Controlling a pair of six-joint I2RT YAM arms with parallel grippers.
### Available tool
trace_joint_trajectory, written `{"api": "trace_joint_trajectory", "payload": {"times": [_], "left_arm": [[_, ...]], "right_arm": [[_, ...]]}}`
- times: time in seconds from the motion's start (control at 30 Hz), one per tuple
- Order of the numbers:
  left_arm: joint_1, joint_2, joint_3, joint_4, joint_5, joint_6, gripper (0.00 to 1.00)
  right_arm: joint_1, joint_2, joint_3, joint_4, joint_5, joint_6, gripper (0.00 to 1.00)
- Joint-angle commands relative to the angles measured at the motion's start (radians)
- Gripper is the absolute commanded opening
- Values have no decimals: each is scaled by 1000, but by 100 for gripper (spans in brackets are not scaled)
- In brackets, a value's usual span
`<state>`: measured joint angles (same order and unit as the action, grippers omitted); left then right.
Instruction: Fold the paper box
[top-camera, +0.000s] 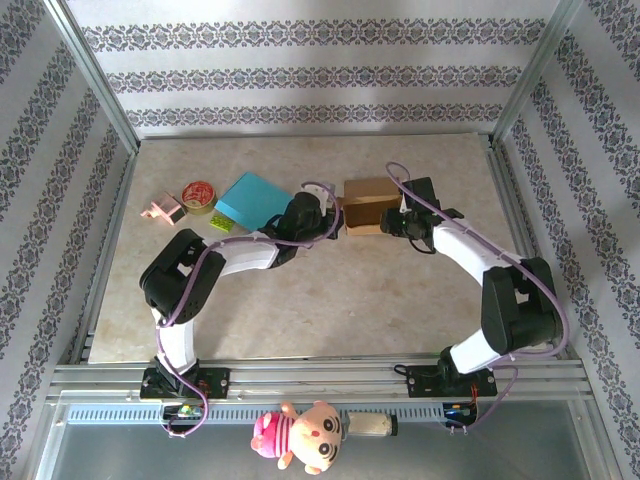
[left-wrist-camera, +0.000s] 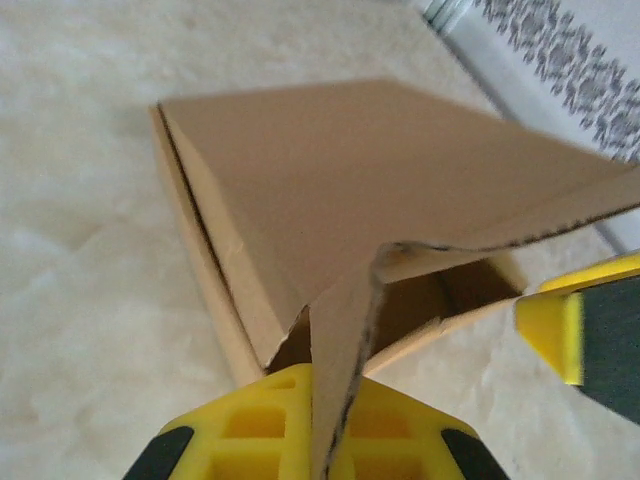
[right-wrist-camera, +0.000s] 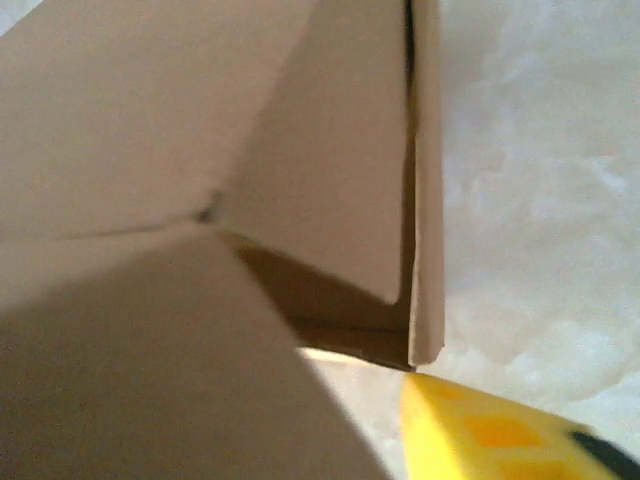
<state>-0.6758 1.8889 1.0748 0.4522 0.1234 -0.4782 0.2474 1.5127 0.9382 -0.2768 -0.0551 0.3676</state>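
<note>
The desk (top-camera: 330, 300) has a pale, mottled beige top. A brown cardboard paper box (top-camera: 368, 205) rests on it in the far middle, its flaps raised and partly open. Left of the box lies a flat light-blue sheet-like item (top-camera: 252, 198), turned at an angle. A small yellow-green piece (top-camera: 222, 224) lies just beside its near-left corner. Further left sits a roll of tape (top-camera: 198, 194), lying flat, and near it a small pink object (top-camera: 162, 210).

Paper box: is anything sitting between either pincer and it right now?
Nothing visible. The left pincer and right pincer are both right at the paper box, one on each side. The tape roll and blue pad lie farther left, out of the way.
</note>
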Motion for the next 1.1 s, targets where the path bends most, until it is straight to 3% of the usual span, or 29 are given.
{"api": "trace_joint_trajectory", "payload": {"times": [0.0, 0.13, 0.23, 0.43, 0.53, 0.67, 0.73, 0.93, 1.07], "left_arm": [[-47, -19, -33, 53, -3, 58, 0], [-61, -8, -69, 102, -25, 55, 2], [-63, -6, -77, 135, -29, 43, 12], [-74, -7, -22, 118, 2, 70, 17], [-80, -6, -20, 121, 7, 69, 19], [-89, -24, -58, 155, -12, 64, 36], [-91, -36, -79, 166, -15, 65, 37], [-98, -46, -99, 150, -5, 59, 35], [-106, -87, -153, 173, -17, 58, 40]], "right_arm": [[26, -91, -44, -15, -54, 7, 57], [24, -197, -118, -35, -51, 19, 85], [15, -278, -174, -45, -101, 24, 94], [-46, -409, -217, -82, -328, 36, 98], [-66, -472, -189, -147, -377, 45, 98], [-111, -556, -178, -174, -439, 85, 98], [-123, -587, -164, -190, -466, 96, 98], [-159, -616, -102, -289, -449, 96, 98], [-169, -620, -59, -288, -383, 175, 98]]}}
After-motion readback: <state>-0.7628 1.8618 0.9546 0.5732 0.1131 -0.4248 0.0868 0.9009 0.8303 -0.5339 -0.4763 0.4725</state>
